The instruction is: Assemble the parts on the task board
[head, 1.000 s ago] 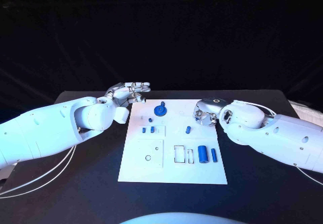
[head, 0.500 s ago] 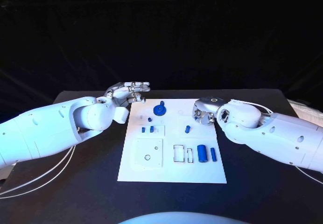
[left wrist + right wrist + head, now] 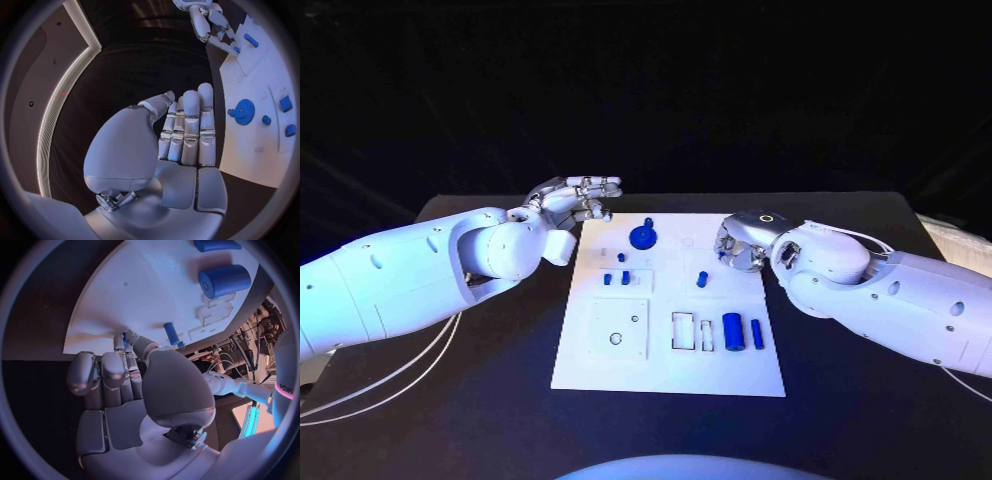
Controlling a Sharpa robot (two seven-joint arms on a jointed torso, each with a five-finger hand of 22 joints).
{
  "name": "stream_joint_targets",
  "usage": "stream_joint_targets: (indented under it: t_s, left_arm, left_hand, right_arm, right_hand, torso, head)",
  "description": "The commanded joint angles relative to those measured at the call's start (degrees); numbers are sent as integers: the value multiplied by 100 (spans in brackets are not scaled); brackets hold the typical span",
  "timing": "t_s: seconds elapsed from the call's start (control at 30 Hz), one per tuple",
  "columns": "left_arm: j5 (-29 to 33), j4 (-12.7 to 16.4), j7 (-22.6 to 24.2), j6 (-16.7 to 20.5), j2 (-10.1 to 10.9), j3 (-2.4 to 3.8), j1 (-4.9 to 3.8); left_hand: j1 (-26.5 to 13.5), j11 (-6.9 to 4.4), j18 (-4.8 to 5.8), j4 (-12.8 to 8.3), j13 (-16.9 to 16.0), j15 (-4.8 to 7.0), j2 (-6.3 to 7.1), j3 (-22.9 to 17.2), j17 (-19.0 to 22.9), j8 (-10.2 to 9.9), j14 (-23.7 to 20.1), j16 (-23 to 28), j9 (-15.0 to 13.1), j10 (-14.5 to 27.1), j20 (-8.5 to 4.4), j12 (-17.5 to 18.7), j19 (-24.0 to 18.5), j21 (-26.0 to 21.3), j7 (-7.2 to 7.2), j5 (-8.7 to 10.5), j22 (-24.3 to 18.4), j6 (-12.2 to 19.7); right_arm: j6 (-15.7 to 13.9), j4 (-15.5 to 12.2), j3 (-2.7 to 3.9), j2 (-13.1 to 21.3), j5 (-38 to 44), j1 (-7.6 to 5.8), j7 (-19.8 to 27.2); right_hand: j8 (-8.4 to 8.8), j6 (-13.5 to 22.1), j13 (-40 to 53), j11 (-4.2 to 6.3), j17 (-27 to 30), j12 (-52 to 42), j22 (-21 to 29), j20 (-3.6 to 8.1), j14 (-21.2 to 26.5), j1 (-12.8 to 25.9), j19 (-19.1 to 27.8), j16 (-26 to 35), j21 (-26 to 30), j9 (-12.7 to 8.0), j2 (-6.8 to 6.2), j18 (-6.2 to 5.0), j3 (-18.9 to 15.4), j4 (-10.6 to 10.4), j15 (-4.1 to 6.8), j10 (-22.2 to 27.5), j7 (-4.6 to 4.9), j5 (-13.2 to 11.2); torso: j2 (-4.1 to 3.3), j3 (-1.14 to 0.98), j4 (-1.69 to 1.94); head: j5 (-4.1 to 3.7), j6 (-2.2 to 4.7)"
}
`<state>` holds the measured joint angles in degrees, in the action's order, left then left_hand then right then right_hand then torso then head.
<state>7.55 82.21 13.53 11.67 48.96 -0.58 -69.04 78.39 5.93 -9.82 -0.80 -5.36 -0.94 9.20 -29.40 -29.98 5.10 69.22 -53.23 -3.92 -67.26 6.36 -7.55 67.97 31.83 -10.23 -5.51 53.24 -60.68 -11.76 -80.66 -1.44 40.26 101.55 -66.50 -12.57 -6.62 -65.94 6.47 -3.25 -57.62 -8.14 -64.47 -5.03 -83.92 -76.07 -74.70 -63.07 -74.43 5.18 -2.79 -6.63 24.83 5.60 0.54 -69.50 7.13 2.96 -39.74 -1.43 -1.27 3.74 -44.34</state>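
The white task board (image 3: 596,370) lies in the middle of the black table. On it are a blue gear (image 3: 643,236) at the far end, three small blue pieces (image 3: 617,278), a short blue peg (image 3: 702,278), a thick blue cylinder (image 3: 733,326) and a thinner one (image 3: 759,333). My left hand (image 3: 577,198) hovers off the board's far left corner, fingers straight and side by side (image 3: 187,132), holding nothing. My right hand (image 3: 737,250) hangs over the board's right edge, partly hidden by its forearm. Its fingertips (image 3: 122,347) are close to the short peg (image 3: 171,334) and hold a small blue piece.
Rectangular recesses (image 3: 689,330) and a square plate with a hole (image 3: 619,328) mark the near half of the board. Black table (image 3: 459,400) surrounds the board on all sides. Both bulky forearms flank the board's far half.
My right forearm has shifted slightly down and to the right while its hand stays at the board's right edge. The left arm and the parts have not moved.
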Motion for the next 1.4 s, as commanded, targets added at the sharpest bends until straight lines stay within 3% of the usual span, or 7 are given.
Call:
stream_joint_targets:
  t_s: [0.03,0.2,0.53,0.83,0.97,1.13,1.4]
  left_arm:
    - [-70,-12,10,-59,-9,3,-1]
    - [-81,-26,-5,-71,-15,3,0]
    - [-114,2,-41,-101,-17,3,1]
    - [-119,27,-21,-87,-50,3,1]
    - [-119,103,1,-56,-69,3,1]
    - [-119,237,90,46,-104,2,13]
    - [19,448,367,676,-129,2,22]
  left_hand:
    - [-19,4,-62,-14,0,4,-28,19,7,26,-54,25,8,43,14,-12,14,-16,-14,-25,-7,42]
    - [-19,12,-61,-22,1,-2,-29,25,23,25,-73,40,9,62,17,-18,3,-29,-22,-26,-15,60]
    - [-19,16,-61,-30,1,-6,-49,32,34,32,-54,24,7,85,23,-37,38,-14,-26,-27,-11,76]
    - [-17,21,-60,-41,0,-11,-49,39,55,38,-90,48,5,101,26,-51,30,-22,-31,-28,-16,88]
    - [-17,22,-61,-44,0,-12,-51,41,61,41,-99,54,5,103,27,-57,25,-26,-32,-28,-18,90]
    - [-17,22,-61,-45,-1,-13,-51,41,63,41,-102,57,5,104,27,-59,23,-28,-33,-28,-19,91]
    - [5,25,-63,-70,0,-10,-48,37,80,46,-119,70,5,123,27,-71,13,-36,-36,-37,-23,105]
  right_arm:
    - [-507,-112,20,66,-150,-5,99]
    - [-747,-329,49,226,-269,-13,174]
    - [-921,-879,87,488,-491,-36,274]
    - [-737,-1340,86,323,-753,-1,438]
    - [-601,-1401,61,139,-764,74,529]
    - [-426,-1364,32,-141,-726,275,686]
    - [-91,-1161,-18,-472,-543,461,684]
  right_hand:
    - [24,-29,-13,-9,15,40,-7,10,-129,28,-38,-7,-30,10,30,106,-12,-17,54,-16,-22,-11]
    - [29,-39,-27,-5,40,58,-11,16,-121,-20,-40,13,-34,14,47,105,18,12,62,-31,-20,-2]
    - [38,-50,-43,-6,5,79,-72,16,-122,-71,-75,-19,-73,18,61,118,60,46,73,-49,-9,29]
    - [44,-54,-52,-9,-28,91,-96,17,-129,-92,-90,-50,-90,19,68,122,82,63,73,-58,-1,45]
    - [46,-53,-54,-10,-38,95,-101,17,-131,-97,-92,-60,-93,20,73,123,89,66,73,-59,2,50]
    - [53,-48,-60,-15,-54,104,-110,16,-135,-100,-98,-76,-100,19,77,125,96,69,71,-56,8,57]
    - [57,-44,-63,-19,-55,110,-105,15,-136,-97,-95,-78,-98,18,80,124,99,68,68,-55,12,61]
  torso:
    - [3,2,-9]
    - [-1,2,-15]
    - [-4,7,-16]
    - [-7,18,2]
    - [-5,23,-5]
    - [-3,18,-5]
    - [-5,24,-6]
  head:
    - [10,4]
    - [21,9]
    - [43,37]
    - [112,8]
    - [177,-23]
    - [264,-66]
    - [346,-146]
